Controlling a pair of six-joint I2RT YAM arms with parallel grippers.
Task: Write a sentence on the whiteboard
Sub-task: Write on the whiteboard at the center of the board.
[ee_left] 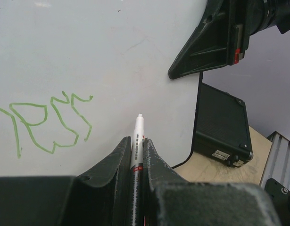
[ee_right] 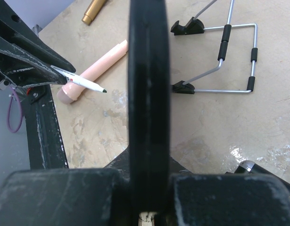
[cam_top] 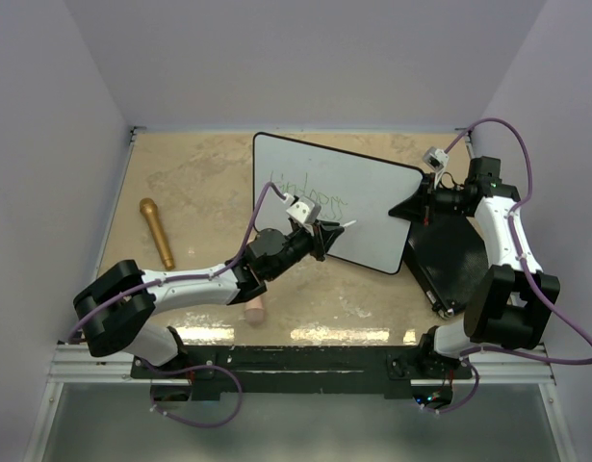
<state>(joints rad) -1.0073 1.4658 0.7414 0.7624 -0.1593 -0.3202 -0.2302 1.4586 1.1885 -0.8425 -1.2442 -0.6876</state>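
1. Left gripper [ee_left: 137, 141]: the fingers [ee_left: 117, 157] are closed tight on a marker [ee_left: 138, 126], with the white barrel clamped between the two pads and no gap showing.
2. The marker's long axis runs straight out from the jaws. In the top view it points right and slightly away from the bases, with the dark tip toward the whiteboard [cam_top: 363, 207].
3. The tip sits very near the white face, just right of the last green stroke. Contact cannot be confirmed.
4. Right gripper [ee_right: 147, 181]: the fingers [ee_right: 64, 197] are pinched shut on the whiteboard's black rim, which appears edge-on between them. In the top view this grip is at the board's right edge.
5. Whiteboard position: mid-table, between the two arms. Its long axis runs left to right, with the right end angled slightly toward the bases. Table shows on both sides of the rim in the right wrist view, so the board is raised on edge rather than lying flat.
6. Sentence [ee_left: 45, 125]: thin green handwriting, one line visible on the left half of the face. The letters are not fully legible.
7. A black case [cam_top: 450, 252] lies just right of the board.
8. A wire stand [ee_right: 229, 56] sits on the table at the board's back side.
9. A pink cylinder [cam_top: 255, 308] lies near the left arm.
10. A gold microphone [cam_top: 157, 231] lies well to the left.
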